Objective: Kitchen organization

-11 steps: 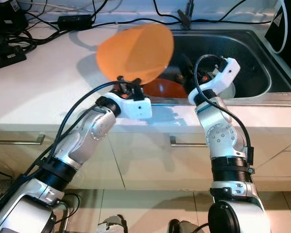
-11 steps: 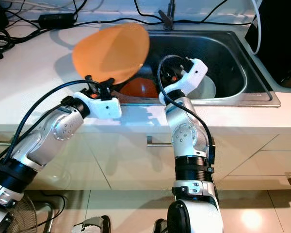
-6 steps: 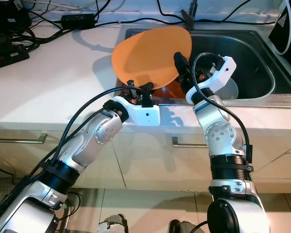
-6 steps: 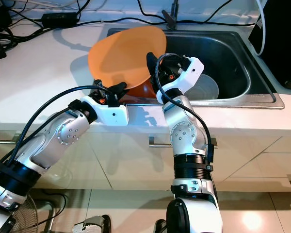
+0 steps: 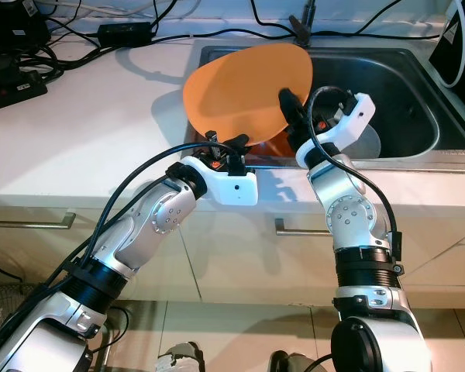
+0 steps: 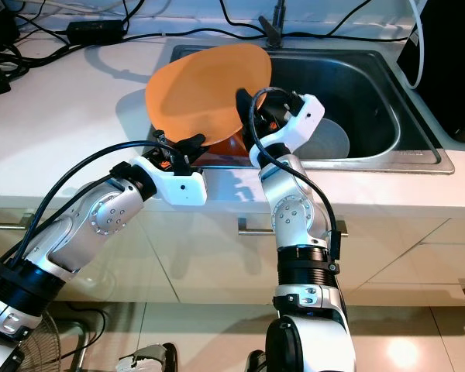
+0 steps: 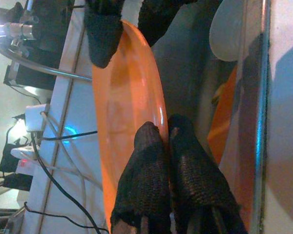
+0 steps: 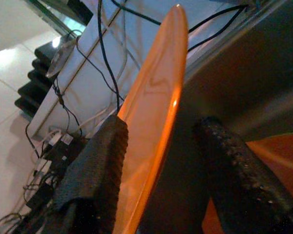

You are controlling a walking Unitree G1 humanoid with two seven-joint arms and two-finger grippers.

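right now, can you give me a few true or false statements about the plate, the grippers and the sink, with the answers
1. The left gripper is shut on the rim of the orange plate. True.
2. The orange plate lies flat on the counter. False: it is held up roughly level over the sink's near left corner.
3. The right gripper has one finger on each side of the plate's edge, with a gap on one side. True.
4. The sink holds nothing. False: a white dish and another orange dish lie inside.
5. Black cables run along the back of the counter. True.
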